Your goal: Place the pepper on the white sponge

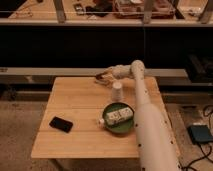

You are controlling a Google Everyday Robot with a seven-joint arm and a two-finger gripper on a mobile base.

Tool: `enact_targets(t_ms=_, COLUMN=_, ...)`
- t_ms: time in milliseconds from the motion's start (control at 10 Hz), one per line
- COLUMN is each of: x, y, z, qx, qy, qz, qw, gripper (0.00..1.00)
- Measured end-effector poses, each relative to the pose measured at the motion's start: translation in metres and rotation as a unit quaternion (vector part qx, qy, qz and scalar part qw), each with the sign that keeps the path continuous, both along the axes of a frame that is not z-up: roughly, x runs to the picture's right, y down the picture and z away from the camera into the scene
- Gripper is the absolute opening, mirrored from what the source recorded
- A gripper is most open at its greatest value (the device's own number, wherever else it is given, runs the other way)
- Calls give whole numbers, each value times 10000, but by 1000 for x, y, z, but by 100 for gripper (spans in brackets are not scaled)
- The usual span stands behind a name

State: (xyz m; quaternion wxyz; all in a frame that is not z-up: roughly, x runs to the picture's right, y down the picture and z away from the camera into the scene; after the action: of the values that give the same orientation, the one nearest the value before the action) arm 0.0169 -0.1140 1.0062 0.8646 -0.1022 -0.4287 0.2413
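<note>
My gripper (103,77) is stretched out to the far edge of the wooden table (75,100), just left of the white upright cup (117,91). A small off-white block, the white sponge (106,81), lies right under the gripper tip. A small dark reddish shape at the tip looks like the pepper (100,76). I cannot tell whether it rests on the sponge, but my open gripper is not holding it. The arm (142,110) runs from the front right across the table's right side.
A green bowl (111,128) holding a white labelled bottle (119,115) sits front right, next to the arm. A flat black phone (61,124) lies front left. A dark shelf unit stands behind the table.
</note>
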Motion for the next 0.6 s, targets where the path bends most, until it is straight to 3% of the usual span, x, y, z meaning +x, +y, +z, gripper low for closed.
enact_targets(t_ms=600, x=5, y=-3, z=-4, qx=-71, qy=25, qz=-4, qw=10000, gripper=80)
